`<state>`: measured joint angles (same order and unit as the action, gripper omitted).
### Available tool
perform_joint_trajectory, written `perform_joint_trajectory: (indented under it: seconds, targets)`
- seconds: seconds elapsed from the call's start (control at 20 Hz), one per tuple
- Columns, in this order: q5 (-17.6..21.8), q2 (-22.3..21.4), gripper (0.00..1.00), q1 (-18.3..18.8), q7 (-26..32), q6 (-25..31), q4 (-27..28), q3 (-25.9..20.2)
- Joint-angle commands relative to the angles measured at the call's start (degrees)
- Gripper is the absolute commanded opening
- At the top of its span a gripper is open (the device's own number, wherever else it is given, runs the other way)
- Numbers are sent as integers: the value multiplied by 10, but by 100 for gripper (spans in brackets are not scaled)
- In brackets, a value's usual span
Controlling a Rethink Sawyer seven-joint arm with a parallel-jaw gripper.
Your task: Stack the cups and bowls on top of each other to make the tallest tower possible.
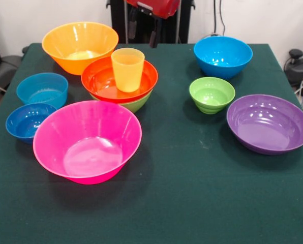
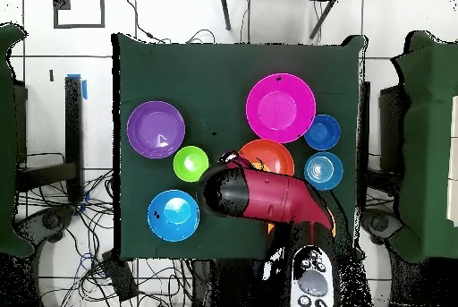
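Upright, the ribbed translucent yellow cup (image 1: 127, 68) sits in a glossy red-orange bowl (image 1: 103, 81) nested on a green bowl (image 1: 136, 104). The gripper (image 1: 153, 36) is spread nearly wide open.

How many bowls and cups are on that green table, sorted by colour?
Blue bowls: 3
Green bowls: 2
Pink bowl: 1
Orange bowl: 1
Red-orange bowl: 1
Purple bowl: 1
Yellow cup: 1
Total: 10
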<state>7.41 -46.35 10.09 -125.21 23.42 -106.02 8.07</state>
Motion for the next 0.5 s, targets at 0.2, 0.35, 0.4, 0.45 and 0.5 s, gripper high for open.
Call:
perform_joint_trajectory:
  seconds: [0.2, 0.35, 0.4, 0.45, 0.5]
  targets:
    - [-52, 71, 100, -43, -114, -37, 2, -37]
    - [-76, 95, 100, -67, -141, -59, 12, -22]
    - [-86, 101, 100, -71, -145, -60, 15, -21]
    - [-95, 105, 100, -75, -147, -62, 18, -20]
    - [-102, 111, 100, -80, -149, -63, 23, -16]
